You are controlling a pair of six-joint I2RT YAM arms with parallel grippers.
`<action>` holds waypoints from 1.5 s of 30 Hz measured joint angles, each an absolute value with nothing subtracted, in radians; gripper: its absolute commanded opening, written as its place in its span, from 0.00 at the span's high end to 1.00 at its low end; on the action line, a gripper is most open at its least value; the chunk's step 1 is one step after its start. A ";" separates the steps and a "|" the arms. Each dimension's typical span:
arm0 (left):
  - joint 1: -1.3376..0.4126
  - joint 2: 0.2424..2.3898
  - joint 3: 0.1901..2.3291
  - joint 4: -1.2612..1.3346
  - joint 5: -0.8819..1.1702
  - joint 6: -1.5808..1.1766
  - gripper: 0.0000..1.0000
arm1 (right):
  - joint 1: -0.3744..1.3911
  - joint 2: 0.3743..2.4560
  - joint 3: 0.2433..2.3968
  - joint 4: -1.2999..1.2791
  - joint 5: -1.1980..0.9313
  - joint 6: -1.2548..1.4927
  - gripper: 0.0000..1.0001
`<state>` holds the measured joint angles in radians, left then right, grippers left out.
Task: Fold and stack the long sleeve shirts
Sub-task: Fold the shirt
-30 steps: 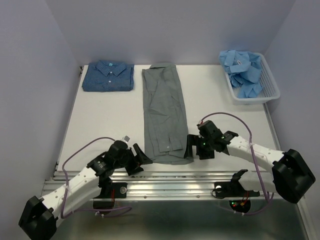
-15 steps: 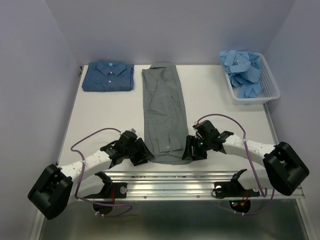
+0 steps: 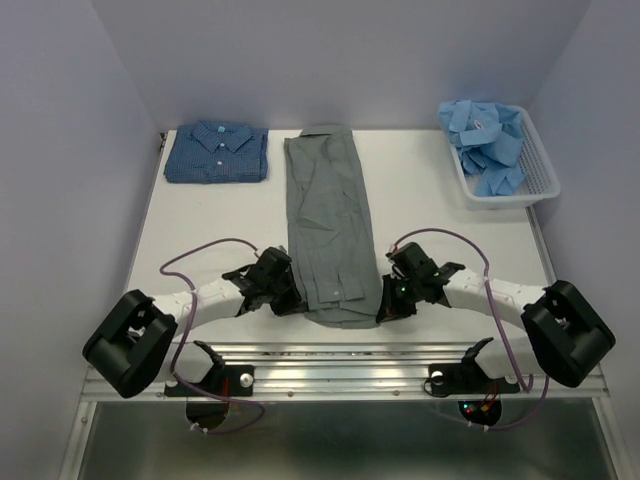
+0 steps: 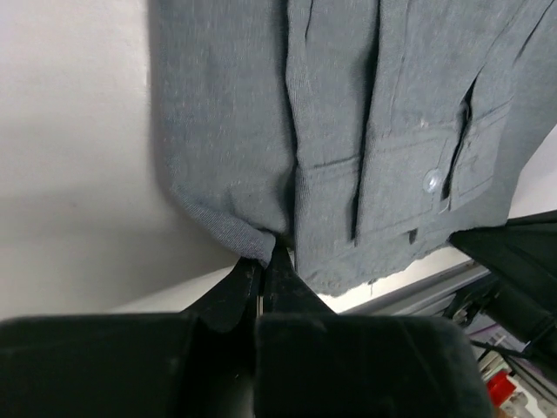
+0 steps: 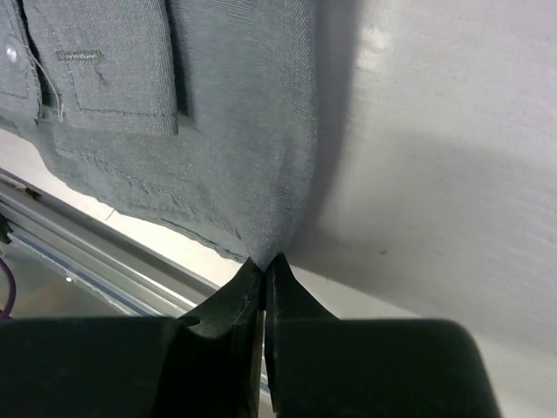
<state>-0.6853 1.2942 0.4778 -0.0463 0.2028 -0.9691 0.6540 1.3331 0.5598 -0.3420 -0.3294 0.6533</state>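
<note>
A plain grey long sleeve shirt (image 3: 328,215) lies folded into a long strip down the middle of the table, collar at the far end. My left gripper (image 3: 292,302) is shut on its near left corner (image 4: 252,237). On the other side, my right gripper (image 3: 383,306) is shut on the near right corner (image 5: 265,248). A dark blue patterned shirt (image 3: 217,152) lies folded at the back left. Light blue shirts (image 3: 487,140) are heaped in the basket.
A white slatted basket (image 3: 540,180) stands at the back right of the table. The metal rail (image 3: 340,355) runs along the near edge just below the grey shirt's hem. Purple cables loop from both arms.
Both grippers went from open beside the hem to shut on the grey shirt's near corners. The left arm swung in rightward to the shirt's edge; the right barely shifted.
</note>
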 measured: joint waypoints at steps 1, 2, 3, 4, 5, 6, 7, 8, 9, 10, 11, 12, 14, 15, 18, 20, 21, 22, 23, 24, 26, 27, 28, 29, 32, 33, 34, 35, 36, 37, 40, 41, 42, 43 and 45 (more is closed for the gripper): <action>-0.693 1.290 0.478 -0.053 0.199 -0.967 1.00 | 0.654 1.330 0.560 -0.347 -0.332 0.650 0.99; -0.704 1.277 0.477 -0.069 0.201 -0.967 1.00 | 0.654 1.322 0.561 -0.364 -0.338 0.646 0.99; -0.712 1.269 0.477 -0.081 0.204 -0.967 1.00 | 0.654 1.307 0.561 -0.381 -0.347 0.644 0.99; -0.724 1.248 0.476 -0.096 0.211 -0.972 1.00 | 0.654 1.283 0.561 -0.400 -0.356 0.645 0.99; -0.735 1.218 0.474 -0.111 0.225 -0.979 1.00 | 0.654 1.259 0.561 -0.416 -0.366 0.645 0.99; -0.743 1.179 0.472 -0.133 0.234 -0.984 1.00 | 0.654 1.217 0.561 -0.440 -0.386 0.651 0.99; -0.746 1.146 0.472 -0.145 0.241 -0.988 1.00 | 0.654 1.187 0.561 -0.450 -0.396 0.656 0.99; -0.750 1.096 0.472 -0.160 0.252 -0.992 1.00 | 0.654 1.148 0.569 -0.480 -0.401 0.659 0.99; -0.752 1.059 0.476 -0.173 0.255 -0.993 1.00 | 0.654 1.129 0.584 -0.505 -0.402 0.659 0.99; -0.751 1.031 0.484 -0.189 0.256 -0.992 1.00 | 0.651 1.124 0.606 -0.534 -0.399 0.655 0.99; -0.751 1.018 0.501 -0.218 0.253 -0.988 1.00 | 0.648 1.132 0.656 -0.585 -0.389 0.645 0.99; -0.749 1.012 0.530 -0.245 0.247 -0.984 1.00 | 0.644 1.142 0.686 -0.602 -0.384 0.642 0.99; -0.743 1.030 0.621 -0.289 0.228 -0.965 1.00 | 0.628 1.169 0.781 -0.635 -0.363 0.631 0.99; -0.740 1.040 0.656 -0.298 0.222 -0.958 1.00 | 0.619 1.184 0.840 -0.641 -0.343 0.625 0.99; -0.719 1.099 0.769 -0.317 0.191 -0.937 1.00 | 0.588 1.220 0.951 -0.650 -0.282 0.606 0.99; -0.699 1.141 0.823 -0.321 0.153 -0.923 1.00 | 0.570 1.253 1.001 -0.653 -0.239 0.594 0.99; -0.691 1.155 0.838 -0.323 0.138 -0.920 1.00 | 0.565 1.272 1.025 -0.656 -0.221 0.589 0.99; -0.681 1.172 0.855 -0.324 0.121 -0.913 1.00 | 0.560 1.301 1.051 -0.650 -0.197 0.578 0.99; -0.670 1.185 0.872 -0.326 0.110 -0.905 1.00 | 0.556 1.324 1.072 -0.646 -0.180 0.570 0.99; -0.659 1.198 0.889 -0.323 0.095 -0.897 1.00 | 0.554 1.338 1.086 -0.642 -0.164 0.564 0.99; -0.632 1.225 0.927 -0.316 0.062 -0.879 1.00 | 0.546 1.379 1.124 -0.613 -0.122 0.550 0.99; -0.616 1.236 0.944 -0.315 0.049 -0.875 1.00 | 0.543 1.394 1.142 -0.604 -0.104 0.546 0.99; -0.599 1.245 0.959 -0.312 0.039 -0.868 1.00 | 0.536 1.409 1.157 -0.590 -0.089 0.543 0.99; -0.580 1.254 0.976 -0.303 0.022 -0.863 1.00 | 0.531 1.423 1.172 -0.578 -0.075 0.540 0.99; -0.524 1.280 0.999 -0.267 -0.002 -0.847 1.00 | 0.505 1.485 1.225 -0.513 -0.038 0.528 0.99; -0.508 1.292 1.005 -0.252 -0.009 -0.840 1.00 | 0.496 1.512 1.246 -0.491 -0.025 0.523 0.99; -0.492 1.312 1.015 -0.247 -0.009 -0.834 1.00 | 0.485 1.542 1.269 -0.478 -0.020 0.517 0.99; -0.479 1.341 1.031 -0.239 -0.010 -0.825 1.00 | 0.478 1.565 1.288 -0.469 -0.015 0.507 0.99; -0.473 1.361 1.042 -0.234 -0.010 -0.821 1.00 | 0.470 1.607 1.320 -0.448 -0.009 0.498 0.99; -0.463 1.392 1.059 -0.228 -0.010 -0.815 1.00 | 0.463 1.639 1.345 -0.431 -0.005 0.484 0.99; -0.442 1.489 1.115 -0.219 -0.010 -0.795 1.00 | 0.454 1.721 1.407 -0.388 0.001 0.455 0.99; -0.437 1.519 1.138 -0.217 -0.010 -0.787 1.00 | 0.450 1.765 1.440 -0.375 0.001 0.437 0.99; -0.435 1.548 1.159 -0.217 -0.011 -0.784 1.00 | 0.446 1.786 1.456 -0.371 0.001 0.429 0.99; -0.430 1.580 1.187 -0.219 -0.013 -0.776 1.00 | 0.444 1.813 1.478 -0.365 0.001 0.421 0.99; -0.418 1.639 1.241 -0.225 -0.018 -0.765 1.00 | 0.435 1.874 1.530 -0.350 -0.001 0.397 0.99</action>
